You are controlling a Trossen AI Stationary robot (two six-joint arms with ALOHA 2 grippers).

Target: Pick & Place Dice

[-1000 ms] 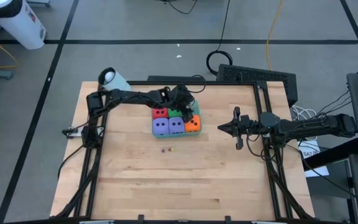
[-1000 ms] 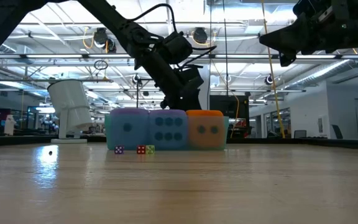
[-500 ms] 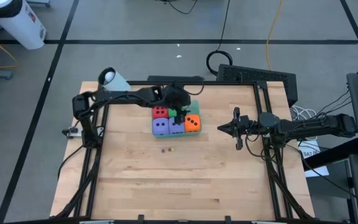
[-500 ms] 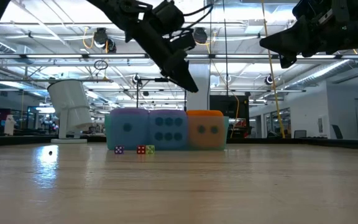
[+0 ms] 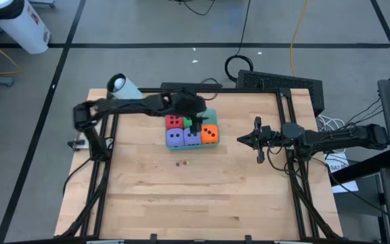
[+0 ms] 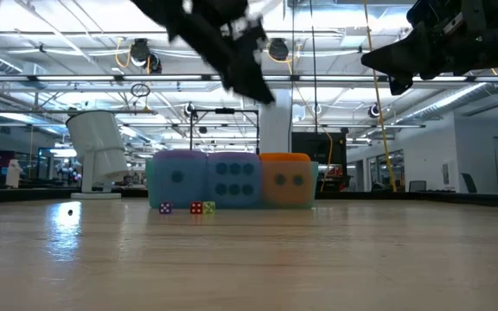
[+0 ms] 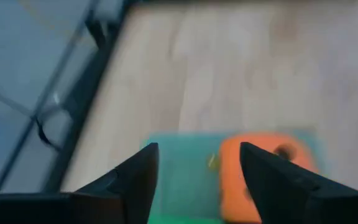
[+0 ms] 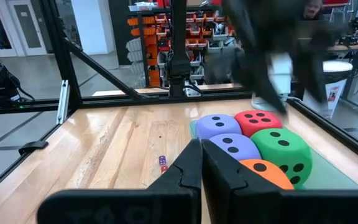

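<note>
While you look down from above, you see the left gripper (image 5: 193, 116) up in the air over the far side of the teal tray (image 5: 212, 114). Its 2 fingers (image 7: 137, 180) are spread apart with nothing between them. Through that arm's own camera you look past them onto bare tray and the orange die (image 7: 261, 171) below.

You can find all 5 dice sitting together on the tray, near the middle of the wooden table (image 5: 188, 196). The red die (image 5: 174, 122) and the green die (image 5: 189, 124) are in the far row. In the near row you see 2 purple-blue dice (image 5: 175, 138), side by side, and then the orange one at the end closest to the right arm. The dice touch each other.

From table height you see 1 purple-blue die with 1 pip, the other with 6 pips, and the orange die showing 2 pips.

3 tiny dice (image 6: 195, 207) lie on the bare wood just in front of the tray.

Your right gripper (image 5: 257, 139) waits above the table near its right edge, well apart from the tray. Its fingers are pressed together and hold nothing.

A white cup (image 5: 122, 85) lies tipped at the far left corner of the table.
</note>
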